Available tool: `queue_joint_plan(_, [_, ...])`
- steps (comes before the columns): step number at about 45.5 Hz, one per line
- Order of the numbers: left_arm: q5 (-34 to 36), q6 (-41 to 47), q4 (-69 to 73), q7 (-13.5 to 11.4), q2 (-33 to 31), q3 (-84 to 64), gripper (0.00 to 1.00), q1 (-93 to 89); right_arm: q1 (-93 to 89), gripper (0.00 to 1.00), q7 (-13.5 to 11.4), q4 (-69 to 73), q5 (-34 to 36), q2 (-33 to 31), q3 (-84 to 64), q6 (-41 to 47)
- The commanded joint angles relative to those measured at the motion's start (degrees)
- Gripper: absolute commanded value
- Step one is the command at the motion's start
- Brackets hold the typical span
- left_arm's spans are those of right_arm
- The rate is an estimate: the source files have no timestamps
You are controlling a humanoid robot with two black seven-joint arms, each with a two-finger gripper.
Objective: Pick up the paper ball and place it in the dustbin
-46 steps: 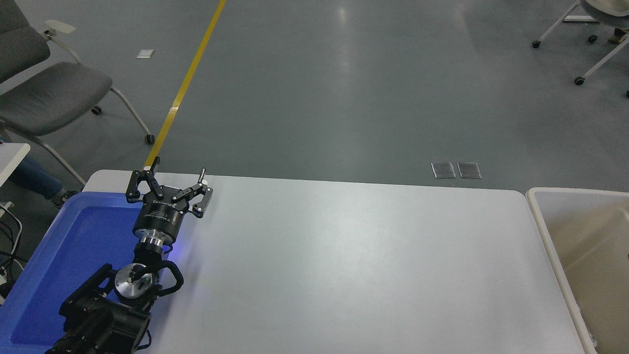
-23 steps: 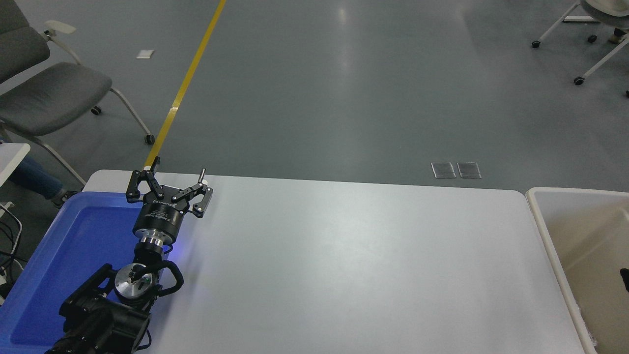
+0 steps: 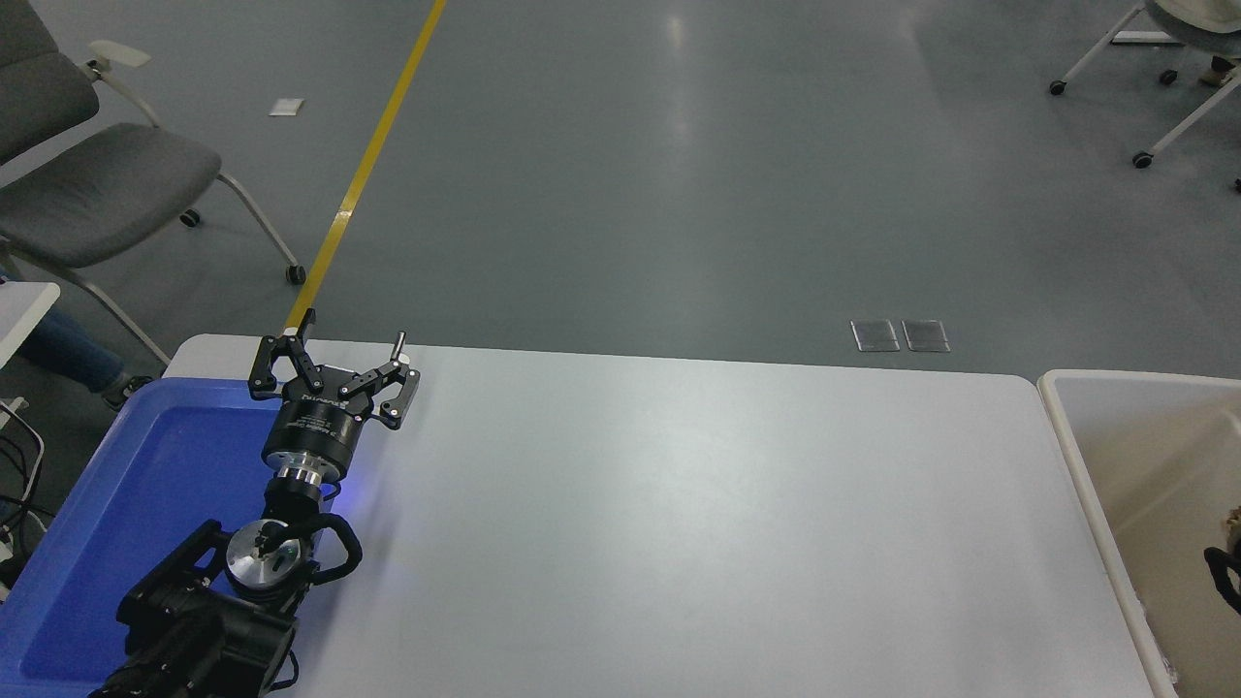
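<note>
The beige dustbin [image 3: 1072, 448] stands at the table's right end, cut off by the picture's edge. A black part of my right gripper [image 3: 1225, 574] shows at the right edge, over the bin's inside. A small tan wrinkled piece [image 3: 1233, 524], probably the paper ball, shows just above it at the edge; whether the gripper holds it is hidden. My left gripper [image 3: 334, 357] is open and empty, parked at the lower left over the right rim of the blue tray.
A shallow blue tray [image 3: 145, 504] lies at the table's left end under the left arm. The white table [image 3: 679, 523] spans the middle. A grey chair [image 3: 87, 184] stands on the floor at the far left.
The right gripper has come further into view at the right edge over the bin, and a tan piece now shows above it. The left arm has not moved.
</note>
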Motion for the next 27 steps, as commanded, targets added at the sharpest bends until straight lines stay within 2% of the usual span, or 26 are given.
queue_joint_plan(1, [0.0,-0.02,0.0,0.0,0.0,0.0,0.99,0.0,-0.18,1.0,0.01,0.0,0.0,0.3,0.0,0.2])
queue_joint_plan(27, [0.0,-0.02,0.0,0.0,0.0,0.0,0.99,0.0,5.7,1.0,-0.08,-0.18,-0.09,-0.32,-0.71,-0.07])
